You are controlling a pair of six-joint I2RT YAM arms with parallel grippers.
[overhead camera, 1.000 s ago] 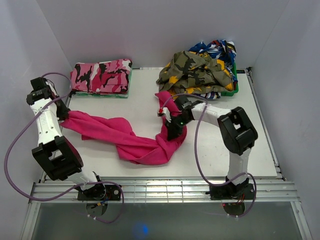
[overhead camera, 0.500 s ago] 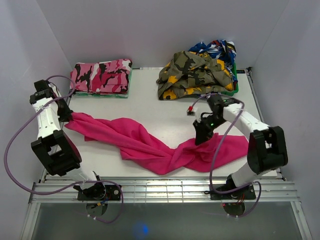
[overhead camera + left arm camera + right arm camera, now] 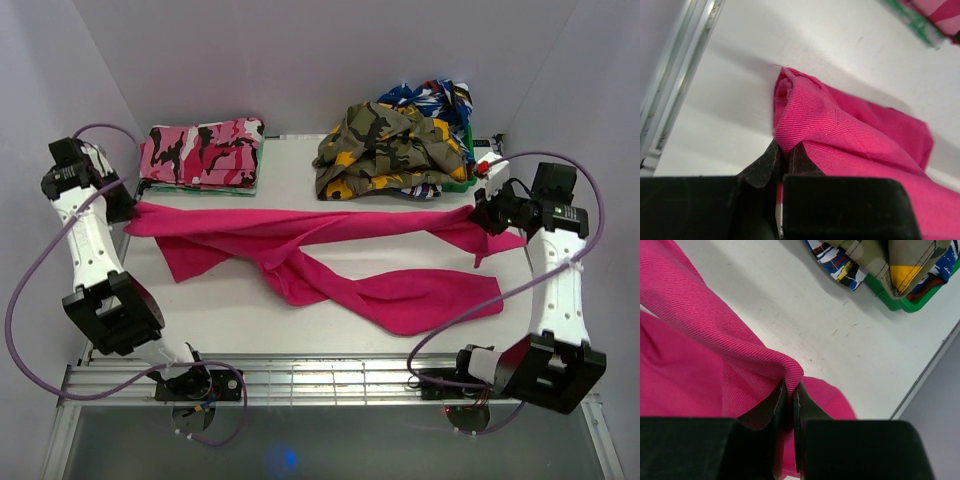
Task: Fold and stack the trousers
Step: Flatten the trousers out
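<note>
Between the two claws, the plain magenta-pink soft fabric trousers (image 3: 330,290) stretch across the flat white worktop (image 3: 230,310) in a long band. The black left claw (image 3: 128,213) is clenched on one end of that band. Its wrist view shows a bunched fold of the twill pinched tight between the dark fingers (image 3: 767,165), with the cloth running off to the claw's right. The black right claw (image 3: 487,212) is likewise clenched on the other end, and its own camera shows a ridge of pink fabric squeezed between the closed fingers (image 3: 807,407).

From each grip the cloth runs inward toward the other claw, fairly taut along the far edge. On the near side of that line the rest of the garment sags onto the worktop. A short flap lies just near of the left claw, a twisted knot of fabric sits about midway between the claws, and one broad leg spreads out flat, ending near of the right claw.

Just beyond the left claw, a little to its right, sits a folded pink, black and white camouflage stack (image 3: 203,152). Beyond the right claw, to its left, a rumpled olive and yellow camouflage garment (image 3: 390,150) is heaped over a green plastic tray (image 3: 466,182), with blue patterned cloth (image 3: 432,98) behind it. The tray's corner lies close beyond the right claw.
</note>
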